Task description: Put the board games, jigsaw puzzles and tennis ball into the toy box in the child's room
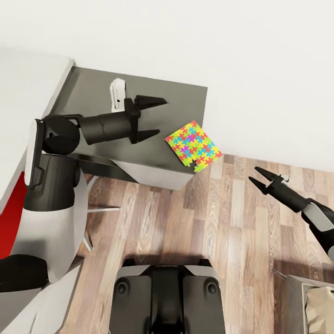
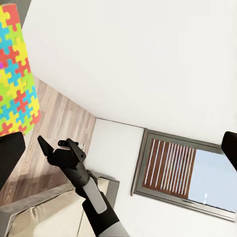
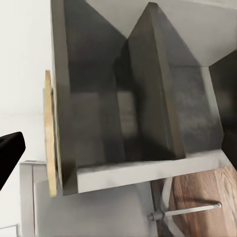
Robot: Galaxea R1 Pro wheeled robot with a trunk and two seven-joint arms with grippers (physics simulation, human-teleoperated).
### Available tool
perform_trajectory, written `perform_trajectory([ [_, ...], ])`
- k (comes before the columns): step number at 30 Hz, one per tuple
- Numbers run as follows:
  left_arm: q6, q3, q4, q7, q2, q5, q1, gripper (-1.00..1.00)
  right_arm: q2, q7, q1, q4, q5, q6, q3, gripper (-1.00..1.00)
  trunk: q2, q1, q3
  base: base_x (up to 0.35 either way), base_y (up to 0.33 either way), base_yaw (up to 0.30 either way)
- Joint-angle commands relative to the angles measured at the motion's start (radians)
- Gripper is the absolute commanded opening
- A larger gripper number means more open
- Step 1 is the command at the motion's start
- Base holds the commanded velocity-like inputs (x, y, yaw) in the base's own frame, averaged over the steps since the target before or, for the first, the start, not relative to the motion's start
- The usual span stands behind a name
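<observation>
The left gripper is open wide and holds nothing; its two dark fingers point along the grey table toward the jigsaw puzzle, and a short gap is between the fingertips and the puzzle's near corner. The right gripper is also open and empty. It hangs over the wooden floor, near the table's corner but well apart from the puzzle.

The puzzle lies flat at the table's corner, and its right part, about half of it, goes well over the right edge. This is the risk, I think: if the left fingers push the puzzle instead of closing on it, it can slide off and fall on the floor. It is also thin and flat, so fingers coming level with the surface may pass over it or only scrape it.

The puzzle is longer than wide, and its long axis runs from upper left to lower right. It is turned like a diamond, with one corner pointing toward the wall and one toward the robot.

A small white object stands on the table behind the left gripper.
</observation>
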Motion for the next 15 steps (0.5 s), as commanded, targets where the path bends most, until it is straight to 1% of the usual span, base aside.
perform_trajectory([
  [1,-0.001,-0.001,0.0,0.01,-0.002,0.01,-0.001,1.0,-0.001,-0.002,-0.004,0.007,-0.011,0.008,0.005,1.0,-0.002,0.001,-0.001,0.0,0.0,0.252],
  [15,-0.002,-0.013,0.0,0.01,-0.022,0.012,0.0,1.0,0.004,-0.02,-0.016,0.035,-0.012,0.008,0.003,1.0,-0.002,0.001,-0.001,0.0,0.0,0.273],
])
